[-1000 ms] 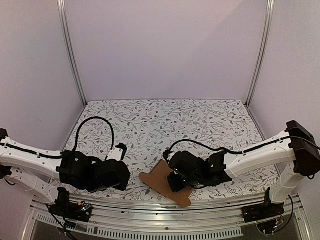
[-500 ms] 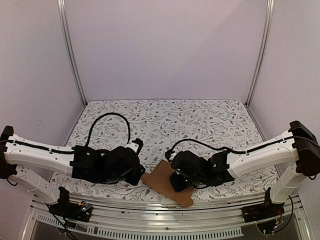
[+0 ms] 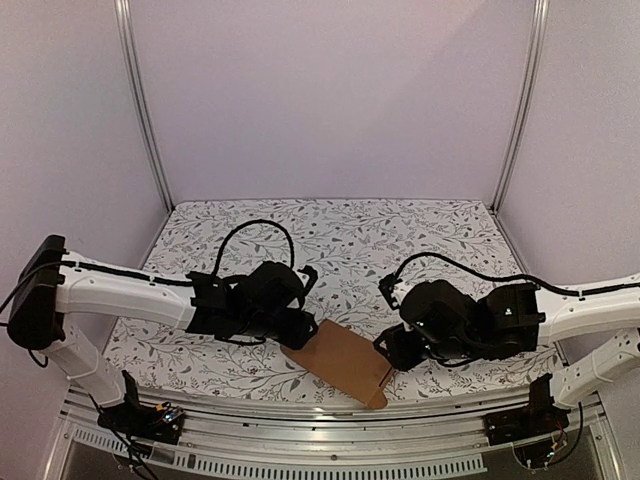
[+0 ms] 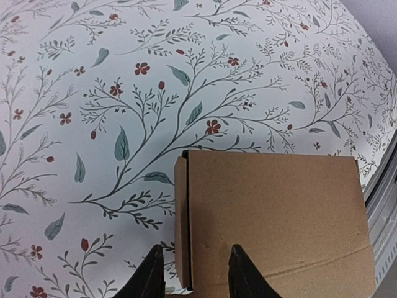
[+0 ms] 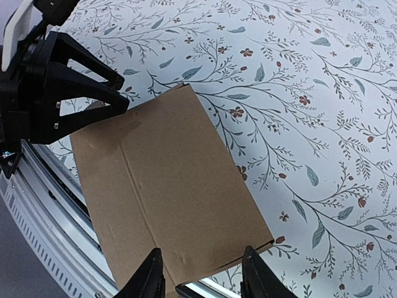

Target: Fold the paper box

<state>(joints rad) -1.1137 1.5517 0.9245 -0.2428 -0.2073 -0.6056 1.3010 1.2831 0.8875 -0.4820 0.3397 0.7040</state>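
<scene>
The left arm [image 3: 120, 295] reaches in from the left, low over the flower-patterned desk [image 3: 350, 235]. The left hand [image 3: 303, 328] sits at the left edge of the paper box [image 3: 340, 358]. In the left wrist view this hand [image 4: 195, 273] has its two fingers [image 4: 152, 276] apart, straddling that edge. A narrow folded strip of cardboard runs between them, and I cannot tell whether either finger touches it.

The paper box [image 4: 273, 223] lies flat on the desk as a plain brown sheet, near the middle of the desk's near edge and turned at an angle. Its near corner reaches the metal rail [image 3: 330, 420] that runs along that edge. The right wrist view shows a straight crease running the length of the box [image 5: 167, 192]. It also shows the left hand's black fingers [image 5: 93, 71] spread at its far left corner.

The right hand [image 3: 392, 350] is just beside the right edge of the box. Its fingers [image 5: 149, 276] stand apart with nothing between them but the edge of the sheet below; they clamp nothing. The right arm [image 3: 590, 310] stretches in from the right.
</scene>
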